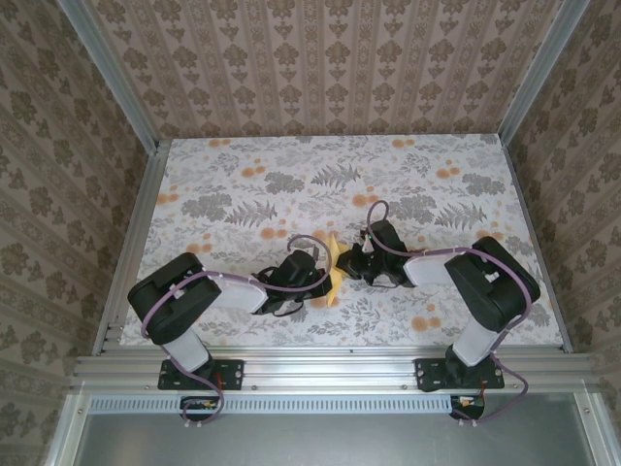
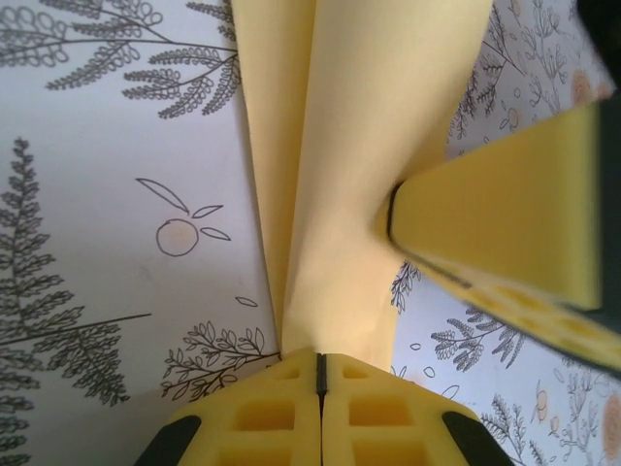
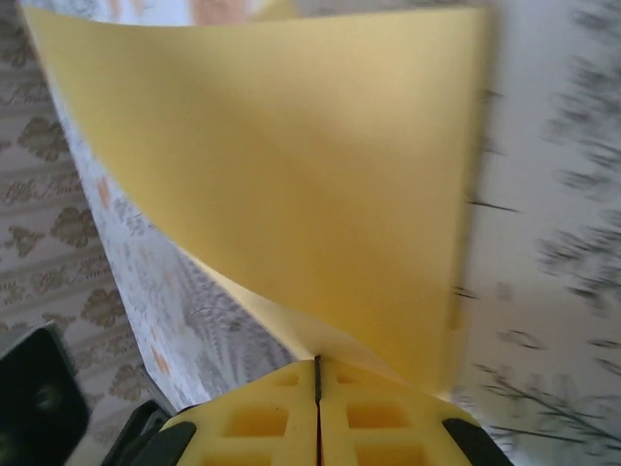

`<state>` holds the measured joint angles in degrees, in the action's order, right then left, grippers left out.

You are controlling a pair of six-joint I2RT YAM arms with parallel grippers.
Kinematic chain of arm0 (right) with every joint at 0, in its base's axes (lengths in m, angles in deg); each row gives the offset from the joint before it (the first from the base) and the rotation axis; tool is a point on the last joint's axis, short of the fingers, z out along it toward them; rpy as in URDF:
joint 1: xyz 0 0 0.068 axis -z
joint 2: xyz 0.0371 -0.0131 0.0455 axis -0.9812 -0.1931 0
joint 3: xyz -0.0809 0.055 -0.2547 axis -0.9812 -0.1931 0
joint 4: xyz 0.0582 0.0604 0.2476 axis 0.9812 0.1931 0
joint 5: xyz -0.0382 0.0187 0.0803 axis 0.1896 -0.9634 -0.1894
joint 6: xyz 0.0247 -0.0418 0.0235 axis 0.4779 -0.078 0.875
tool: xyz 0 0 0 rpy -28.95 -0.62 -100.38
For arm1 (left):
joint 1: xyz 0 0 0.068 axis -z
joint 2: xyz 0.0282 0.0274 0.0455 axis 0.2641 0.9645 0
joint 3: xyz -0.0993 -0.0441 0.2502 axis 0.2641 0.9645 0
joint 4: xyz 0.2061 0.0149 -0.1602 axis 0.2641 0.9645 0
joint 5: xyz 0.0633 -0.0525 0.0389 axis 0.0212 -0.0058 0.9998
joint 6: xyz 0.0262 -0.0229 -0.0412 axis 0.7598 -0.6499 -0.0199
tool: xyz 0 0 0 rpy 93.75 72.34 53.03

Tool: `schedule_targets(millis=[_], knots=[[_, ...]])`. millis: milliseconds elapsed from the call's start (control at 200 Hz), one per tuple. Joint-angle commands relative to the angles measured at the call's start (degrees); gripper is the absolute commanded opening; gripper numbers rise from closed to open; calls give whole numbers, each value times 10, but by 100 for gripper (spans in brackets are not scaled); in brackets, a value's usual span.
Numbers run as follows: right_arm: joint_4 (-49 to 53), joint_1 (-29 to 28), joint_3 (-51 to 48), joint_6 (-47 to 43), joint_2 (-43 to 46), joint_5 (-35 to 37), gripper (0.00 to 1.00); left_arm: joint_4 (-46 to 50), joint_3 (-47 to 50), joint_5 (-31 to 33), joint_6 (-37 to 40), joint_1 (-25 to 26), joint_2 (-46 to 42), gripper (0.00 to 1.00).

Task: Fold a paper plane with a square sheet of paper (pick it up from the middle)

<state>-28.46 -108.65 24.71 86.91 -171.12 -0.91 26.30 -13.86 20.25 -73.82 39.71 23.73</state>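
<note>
Mid-surface, both arms meet. The square sheet of paper [image 1: 333,264] hangs between them, lifted off the surface [image 1: 243,194] and curled, not flat.

Left end effector [image 2: 320,361]: pads pressed together, pinching the sheet's near edge where two layers converge. Right end effector [image 3: 317,361]: also clamped tight on the sheet, which bows up and away from it.

Step, as judged: early fold, halves being brought together in the air. No dart shape yet.

Next move calls for matching the edges, laying the sheet down and pressing a crease. One grip probably has to release first.

Around: orange flower and grey fern prints are only surface pattern. Patterned walls [image 1: 320,58] stand well apart. The main hindrance is the end effectors crowding each other, just beside one another. Thin paper could tear or crumple.
</note>
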Motion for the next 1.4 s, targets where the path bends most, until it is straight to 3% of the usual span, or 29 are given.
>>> schedule_targets(millis=[0,220,550,815,1100,1395], knots=[[89,4,48,-105,21,-24,9,106,10,-10,64,-5,8,7],[187,6,122,-192,-16,-10,9,113,1,-14,100,-13,5,5],[184,32,172,-227,-95,-9,9,110,-2,-25,132,-19,-6,5],[149,44,159,-208,-112,19,8,115,-2,-38,152,-24,-68,9],[111,44,112,-151,-105,36,8,50,32,-2,60,-20,-126,18],[103,43,108,-135,-113,39,8,-52,59,35,-47,2,-94,19]])
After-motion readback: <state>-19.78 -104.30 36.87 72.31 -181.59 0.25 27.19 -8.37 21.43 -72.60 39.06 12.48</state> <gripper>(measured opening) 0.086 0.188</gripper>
